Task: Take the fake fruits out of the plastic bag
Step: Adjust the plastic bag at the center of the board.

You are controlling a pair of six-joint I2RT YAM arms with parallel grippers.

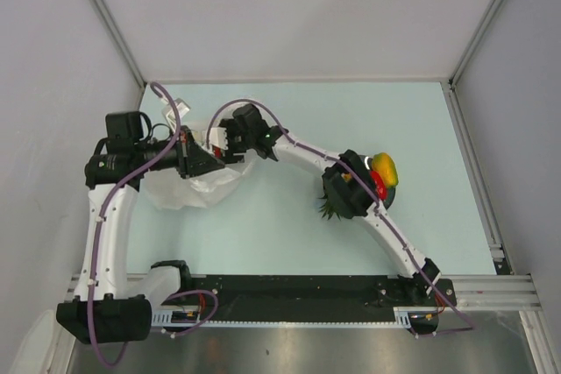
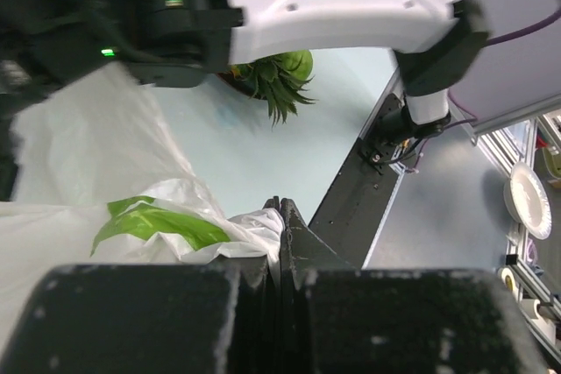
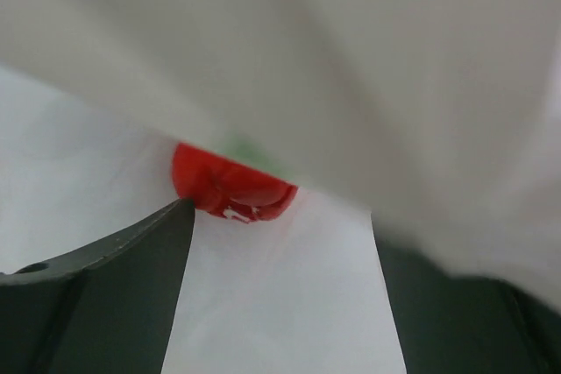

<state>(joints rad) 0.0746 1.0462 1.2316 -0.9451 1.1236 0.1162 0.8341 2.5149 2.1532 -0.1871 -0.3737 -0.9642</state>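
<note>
The plastic bag [image 1: 184, 188] lies crumpled at the table's left, white film with a green print [image 2: 149, 221]. My left gripper [image 2: 282, 215] is shut on a fold of its rim and holds it up [image 1: 200, 162]. My right gripper [image 1: 230, 141] reaches into the bag's mouth. In the right wrist view its jaws [image 3: 285, 234] stand open with white film all around. A small red fruit [image 3: 230, 187] lies just past the left fingertip [image 3: 131, 260], not gripped. At the right, a yellow-orange mango [image 1: 384, 166], a red piece [image 1: 379, 184] and the pineapple's green crown [image 1: 330, 208] [image 2: 280, 81] sit by the dark plate [image 1: 391, 199].
The right arm's white links [image 1: 302, 153] arch across the table's middle from the bag to its base, and partly cover the plate. Grey walls close in the pale green table [image 1: 289, 234] on three sides. A black rail [image 1: 289, 286] runs along the near edge.
</note>
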